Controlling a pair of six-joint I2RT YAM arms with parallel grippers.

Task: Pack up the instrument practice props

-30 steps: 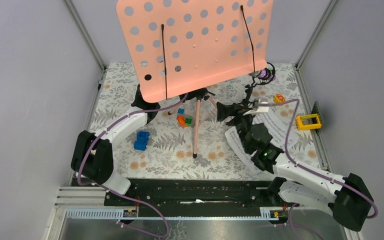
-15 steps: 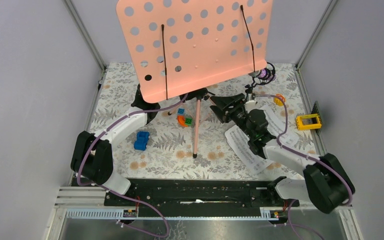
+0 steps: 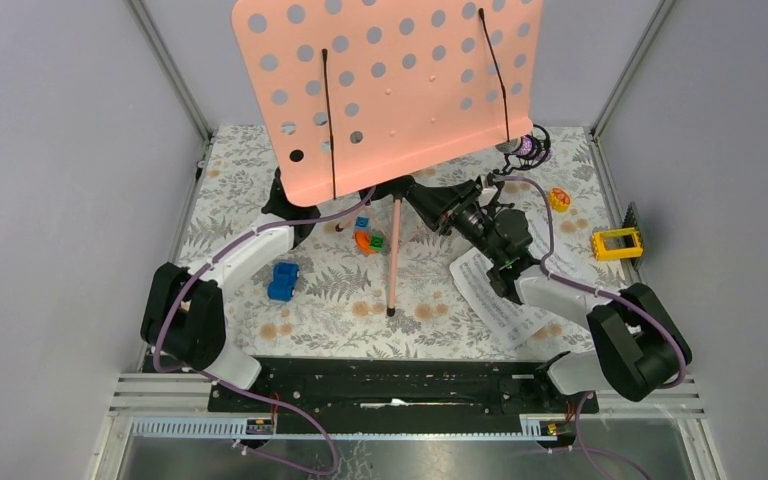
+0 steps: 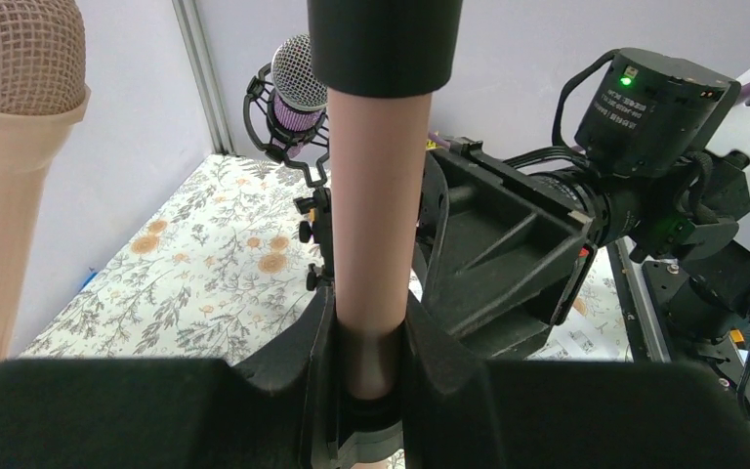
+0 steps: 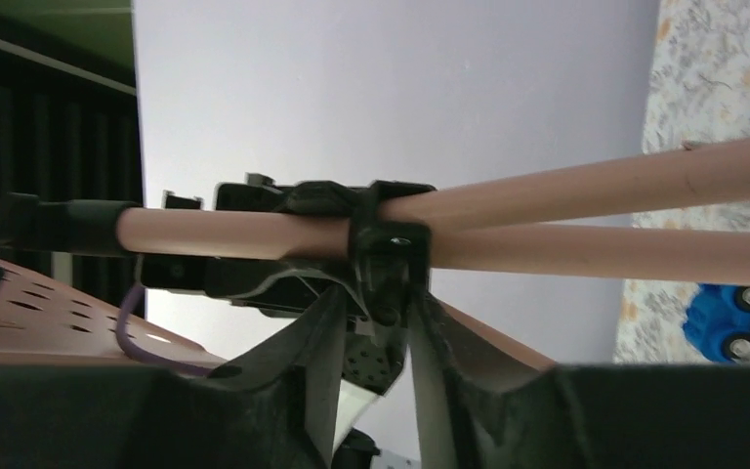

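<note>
Floral worktop (image 3: 330,290) between grey walls: the rack (image 3: 390,90) stands mid-worktop on its tripod. Left end effector (image 4: 369,352) is clamped on the rack's pole (image 4: 381,195). Right end effector (image 5: 379,311) straddles the black leg collar (image 5: 388,249); whether it grips cannot be told. Pages (image 3: 500,300) lie flat right of the rack, partly under the right arm. Purple mic (image 3: 530,150) stands near the far right corner; pink mic (image 4: 15,147) stands close beside the left end effector.

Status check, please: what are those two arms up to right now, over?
Left gripper clamped on stand pole. Right gripper straddles black leg hub, grip unclear. Toy blocks beside the pink leg.
</note>
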